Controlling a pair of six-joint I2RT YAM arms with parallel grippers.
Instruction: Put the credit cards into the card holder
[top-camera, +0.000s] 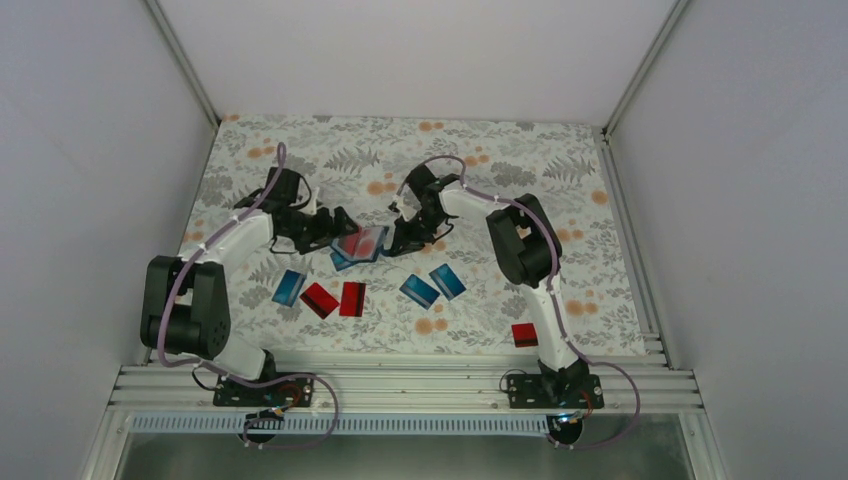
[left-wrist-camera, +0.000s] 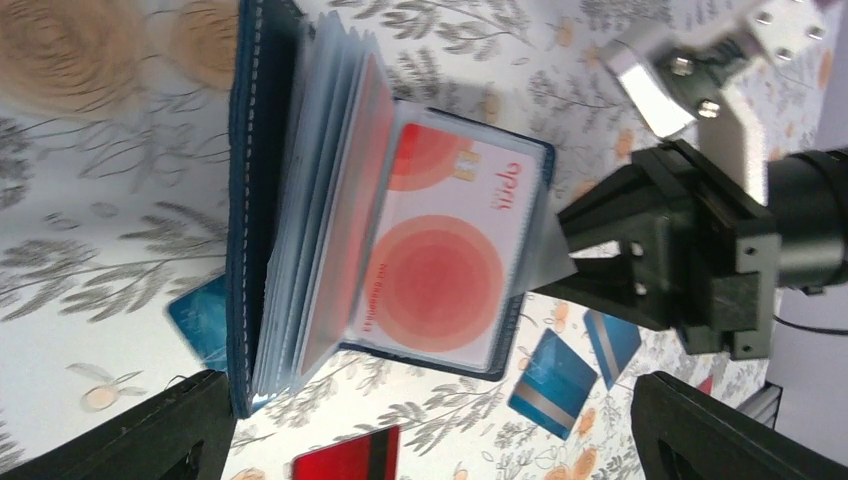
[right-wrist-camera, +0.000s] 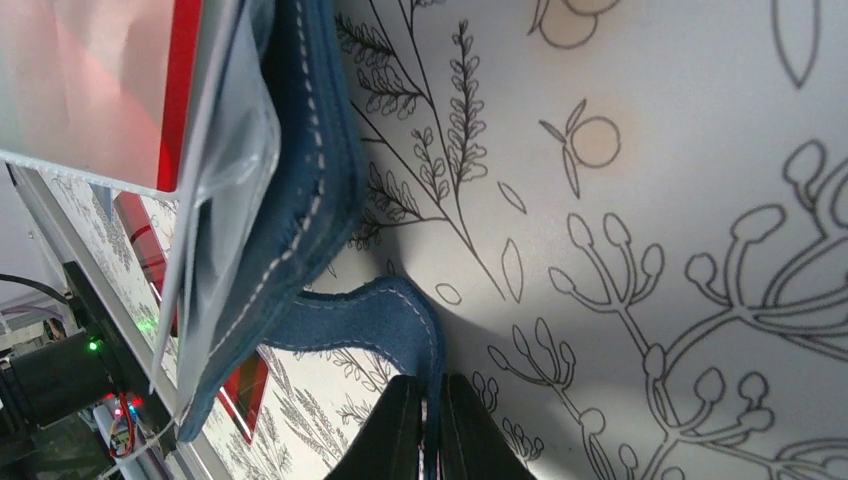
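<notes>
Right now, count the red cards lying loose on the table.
3. One red card and a second red card lie side by side this side of the card holder; a third red card sits beside the right arm. Others may be hidden.

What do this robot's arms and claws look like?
The left arm and right arm match: white tube-like links between chunky black joint blocks, with a lilac cable running along each. They stand on black bases bolted to silver rails. The left claw and right claw are black, each with two flat, angular fingers.
</notes>
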